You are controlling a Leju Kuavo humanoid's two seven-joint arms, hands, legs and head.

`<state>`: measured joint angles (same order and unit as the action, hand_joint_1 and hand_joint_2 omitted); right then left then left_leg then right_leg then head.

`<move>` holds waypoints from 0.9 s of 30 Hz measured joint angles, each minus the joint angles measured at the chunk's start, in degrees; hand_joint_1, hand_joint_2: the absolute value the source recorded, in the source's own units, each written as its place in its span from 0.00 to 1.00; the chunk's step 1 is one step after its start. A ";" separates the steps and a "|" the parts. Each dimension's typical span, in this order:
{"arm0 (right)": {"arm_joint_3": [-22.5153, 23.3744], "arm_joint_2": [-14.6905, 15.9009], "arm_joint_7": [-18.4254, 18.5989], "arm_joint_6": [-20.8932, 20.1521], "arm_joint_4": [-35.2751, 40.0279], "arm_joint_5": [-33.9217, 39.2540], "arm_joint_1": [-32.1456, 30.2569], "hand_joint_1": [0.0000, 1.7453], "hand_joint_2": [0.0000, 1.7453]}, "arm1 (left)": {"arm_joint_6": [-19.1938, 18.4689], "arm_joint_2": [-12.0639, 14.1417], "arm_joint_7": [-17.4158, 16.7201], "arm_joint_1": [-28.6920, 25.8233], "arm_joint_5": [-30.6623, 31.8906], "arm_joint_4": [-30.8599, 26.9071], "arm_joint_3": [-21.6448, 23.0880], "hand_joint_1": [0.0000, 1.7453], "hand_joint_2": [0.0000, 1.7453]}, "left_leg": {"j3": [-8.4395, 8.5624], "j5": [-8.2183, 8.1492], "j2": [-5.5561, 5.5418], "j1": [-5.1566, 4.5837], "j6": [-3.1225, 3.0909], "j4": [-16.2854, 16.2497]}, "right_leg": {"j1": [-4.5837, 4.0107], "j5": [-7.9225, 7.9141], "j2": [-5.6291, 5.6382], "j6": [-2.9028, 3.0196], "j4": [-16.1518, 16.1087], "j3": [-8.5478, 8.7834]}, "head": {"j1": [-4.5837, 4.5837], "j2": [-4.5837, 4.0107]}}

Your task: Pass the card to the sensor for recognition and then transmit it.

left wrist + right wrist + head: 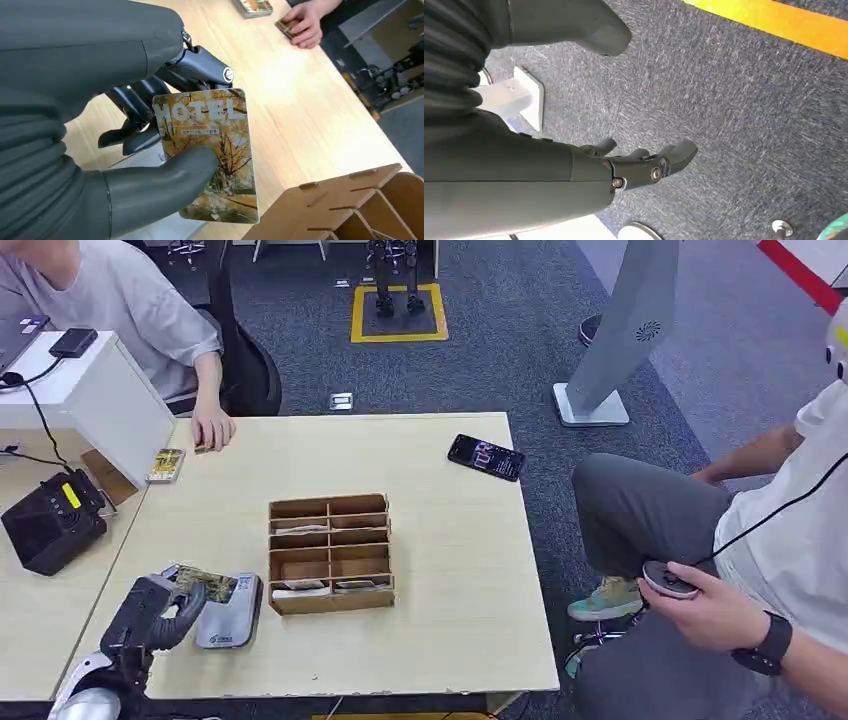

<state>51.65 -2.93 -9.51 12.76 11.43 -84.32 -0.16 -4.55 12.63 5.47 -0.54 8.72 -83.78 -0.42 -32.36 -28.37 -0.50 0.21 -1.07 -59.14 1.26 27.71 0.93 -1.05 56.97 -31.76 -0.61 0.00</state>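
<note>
My left hand (160,612) pinches a hotel card (212,150) with an autumn-tree print between the thumb and the fingers. In the head view the card (208,584) hangs just over the grey card sensor (230,614) at the table's front left. In the right wrist view my right hand (634,165) hangs over the carpet, fingers apart and holding nothing.
A wooden compartment box (330,552) with cards in its slots stands right of the sensor. A black device (52,523) sits on the left table. A person's hand (212,428) rests by a card stack (166,464). A phone (486,456) lies far right; another person sits to the right.
</note>
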 joint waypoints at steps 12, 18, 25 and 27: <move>0.07 -0.31 0.35 -0.02 0.00 -0.44 0.02 0.00 1.00 | 5.84 -0.98 -1.29 0.38 7.65 1.90 2.32 1.00 1.00 | 0.00 0.00 0.01 0.00 0.00 0.00 | 0.00 0.00 0.00 0.00 0.00 -0.01 | 0.00 0.00; 0.07 -0.37 0.35 -0.04 0.00 -0.66 0.03 0.00 1.00 | 6.49 -1.33 -1.29 0.42 8.83 2.95 3.00 1.00 1.00 | 0.00 0.00 0.00 0.00 0.00 0.00 | 0.00 0.00 0.00 0.00 0.00 -0.01 | 0.00 0.00; 0.13 -0.44 0.35 -0.09 0.00 -0.88 0.03 0.00 1.00 | 6.80 -1.79 -1.14 0.46 9.99 3.80 3.11 1.00 1.00 | 0.00 0.00 0.00 0.00 0.00 0.00 | 0.00 0.00 0.00 0.00 0.00 0.00 | 0.00 0.00; 0.15 -0.44 0.35 -0.09 0.00 -0.92 0.04 0.00 1.00 | 7.15 -1.86 -1.10 0.46 11.06 4.02 3.13 1.00 1.00 | 0.00 0.00 0.00 0.00 0.00 0.00 | 0.00 0.00 0.00 0.00 0.00 0.00 | 0.00 0.00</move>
<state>51.80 -3.37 -9.16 12.68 11.43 -85.24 -0.12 2.60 10.78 4.37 -0.08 19.78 -79.76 2.71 -32.36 -28.37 -0.50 0.20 -1.07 -59.14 1.26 27.71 0.93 -1.05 56.97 -31.76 -0.61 0.00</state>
